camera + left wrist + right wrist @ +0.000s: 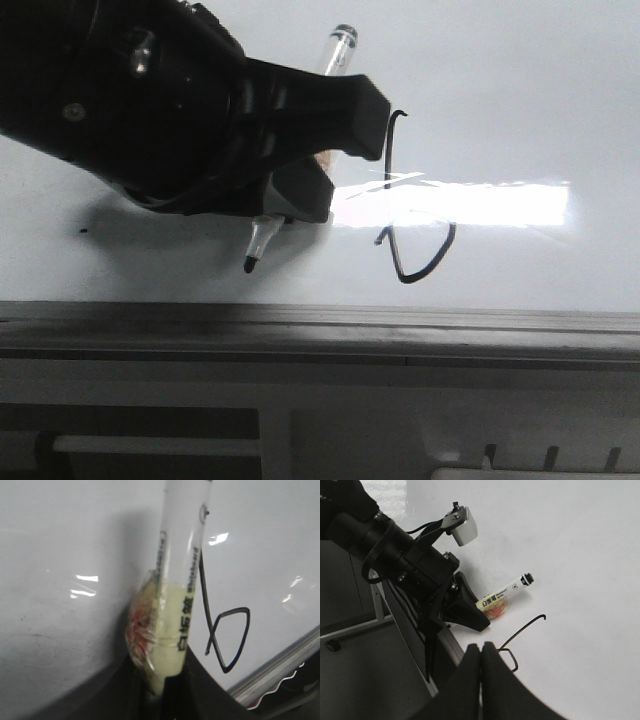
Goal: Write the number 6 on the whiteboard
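Observation:
The whiteboard (500, 90) is glossy white with a glare streak. On it is the number 6 (392, 170), a thin black line with a hooked top and an angular loop at the bottom; it also shows in the wrist views (227, 640) (522, 629). My left gripper (330, 165) (160, 690) is shut on a clear-bodied marker (262, 238) (175, 580) (507, 594) wrapped in tape. The marker's black tip points down at the board, left of the 6 and apart from it. My right gripper (481, 647) hovers shut and empty well away from the 6.
A grey metal edge rail (320, 325) runs along the board's near side. Below it is a grey-white frame with slots (550, 460). A tiny black dot (81, 232) marks the board at the left. The left arm (395, 550) reaches over the rail.

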Controlling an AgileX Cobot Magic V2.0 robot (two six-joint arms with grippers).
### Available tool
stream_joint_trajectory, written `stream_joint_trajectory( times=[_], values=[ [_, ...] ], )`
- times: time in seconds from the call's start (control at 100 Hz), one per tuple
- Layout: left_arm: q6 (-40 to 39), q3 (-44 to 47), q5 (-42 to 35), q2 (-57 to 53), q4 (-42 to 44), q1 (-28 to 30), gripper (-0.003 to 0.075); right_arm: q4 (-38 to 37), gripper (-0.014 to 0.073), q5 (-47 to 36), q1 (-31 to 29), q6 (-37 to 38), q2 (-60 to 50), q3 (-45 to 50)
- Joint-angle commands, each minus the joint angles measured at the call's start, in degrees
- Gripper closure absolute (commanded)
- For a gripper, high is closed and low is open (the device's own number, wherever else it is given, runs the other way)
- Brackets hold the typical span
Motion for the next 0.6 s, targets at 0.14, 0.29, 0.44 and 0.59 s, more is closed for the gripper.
stream_joint_trajectory(
  times=[0.14, 0.29, 0.44, 0.59],
  values=[
    [-3.6, -1.1, -9.7, 2.4, -0.3, 0.5, 0.0739, 0.4, 0.0655, -2.6, -0.3, -0.6, 0.2, -2.1],
    [-5.8, -1.1, -14.1, 3.8, -0.1, 0.5, 0.0739, 0.4, 0.0655, -2.6, -0.3, -0.6, 0.2, -1.3],
    [-5.9, -1.1, -15.1, 4.8, -0.1, 0.5, 0.0738, 0.4, 0.0655, -2.7, -0.3, -0.6, 0.2, -0.3],
    [-8.8, -1.1, -15.1, 5.1, -0.1, 0.5, 0.0708, 0.4, 0.0655, -2.8, -0.3, -0.5, 0.2, 0.0]
  ],
)
